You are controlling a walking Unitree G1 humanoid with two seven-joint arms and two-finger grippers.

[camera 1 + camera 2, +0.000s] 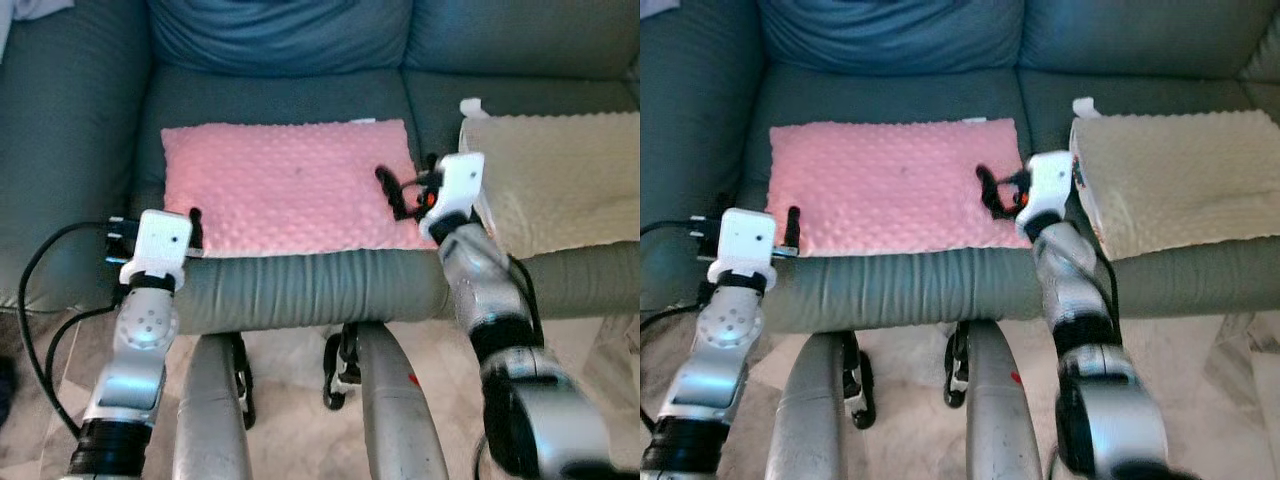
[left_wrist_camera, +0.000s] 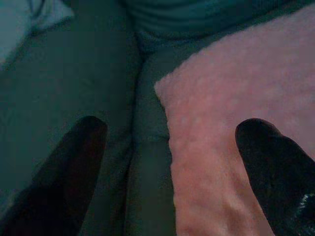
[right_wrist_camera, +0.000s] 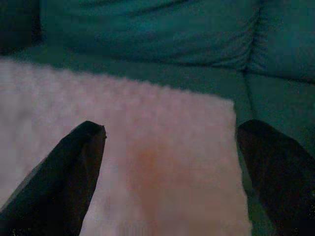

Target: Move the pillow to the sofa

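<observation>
Pink pillow (image 1: 285, 188) flat on sofa (image 1: 300, 290) between left pincer (image 2: 167, 162) and right pincer (image 3: 170, 162), both spread apart.

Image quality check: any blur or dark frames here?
Eye views: well lit, pink pillow sharp, right arm softly blurred low in frame. Left wrist view: dim, teal cast, fingers out of focus. Right wrist view: dim too, pillow washed pale, sofa murky.

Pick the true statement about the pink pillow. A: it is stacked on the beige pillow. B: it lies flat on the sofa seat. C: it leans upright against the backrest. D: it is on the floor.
B: the pink pillow lies flat on the sofa seat, beside the beige pillow.
</observation>
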